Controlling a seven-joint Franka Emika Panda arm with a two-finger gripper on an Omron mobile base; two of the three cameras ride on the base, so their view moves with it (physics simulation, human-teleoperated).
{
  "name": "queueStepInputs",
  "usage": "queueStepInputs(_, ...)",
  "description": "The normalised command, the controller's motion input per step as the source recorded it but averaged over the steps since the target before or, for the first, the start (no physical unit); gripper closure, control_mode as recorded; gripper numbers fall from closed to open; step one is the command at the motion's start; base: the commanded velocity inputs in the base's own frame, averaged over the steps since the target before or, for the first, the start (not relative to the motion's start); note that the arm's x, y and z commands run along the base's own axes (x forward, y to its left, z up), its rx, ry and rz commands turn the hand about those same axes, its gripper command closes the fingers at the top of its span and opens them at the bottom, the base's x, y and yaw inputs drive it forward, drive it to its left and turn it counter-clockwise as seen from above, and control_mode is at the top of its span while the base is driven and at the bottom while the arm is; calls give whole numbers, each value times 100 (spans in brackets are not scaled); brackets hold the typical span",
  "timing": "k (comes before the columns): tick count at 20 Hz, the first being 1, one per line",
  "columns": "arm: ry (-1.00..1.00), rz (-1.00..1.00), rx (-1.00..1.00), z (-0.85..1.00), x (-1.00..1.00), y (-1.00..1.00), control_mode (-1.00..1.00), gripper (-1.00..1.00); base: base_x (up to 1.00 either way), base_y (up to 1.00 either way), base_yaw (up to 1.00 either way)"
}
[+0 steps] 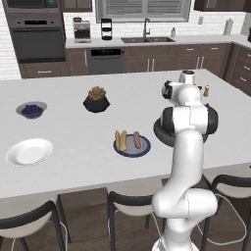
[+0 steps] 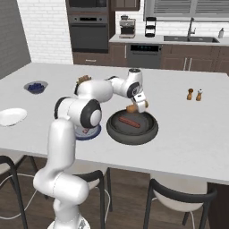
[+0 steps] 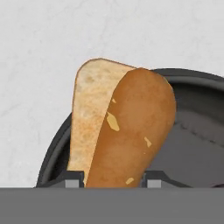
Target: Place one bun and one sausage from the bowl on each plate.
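A dark-wood kitchen with a wall oven and a sink under the window lies behind a long white tabletop (image 1: pixel 73 162), and reading it from the left in the left base view there is first the plain white plate (image 1: pixel 29 152), bare, with a small bowl of blueberries (image 1: pixel 32 110) beyond it, then the black pot with a succulent (image 1: pixel 96 100), then the blue-rimmed plate (image 1: pixel 131 146), which already carries a bun and a sausage side by side. Farther right sits the wide dark bowl (image 2: pixel 132 127), partly hidden by the arm in that view; the right base view shows one sausage (image 2: pixel 129 121) lying across its floor. At the far rim of the bowl the pincer (image 2: pixel 134 108) is clenched on the second bun (image 3: pixel 124 127), its two fingertips (image 3: pixel 74 180) pressed to either side of the bun's middle. In the hand view the bun's long axis runs straight through the pincer, its cut face turned to one side, above the bowl's rim. The empty white plate lies well apart, far to the arm's left, past the filled plate, so the carry will likely be a long leftward sweep.
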Motion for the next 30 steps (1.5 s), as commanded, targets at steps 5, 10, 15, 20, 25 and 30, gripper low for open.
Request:
queueStepInputs(5,14,0,0,71,-59,27,-100,100,0,0,0)
queueStepInputs(10,3,9,-4,23,-97,34,-100,100,0,0,0)
queueStepInputs(15,-10,31,-1,15,-100,77,-100,100,0,0,0)
queueStepInputs(20,-3,50,0,22,-100,97,-100,100,0,0,0)
queueStepInputs(25,0,61,-13,4,-99,93,-100,100,0,0,0)
queueStepInputs(30,2,51,-6,0,-94,57,-100,100,0,0,0)
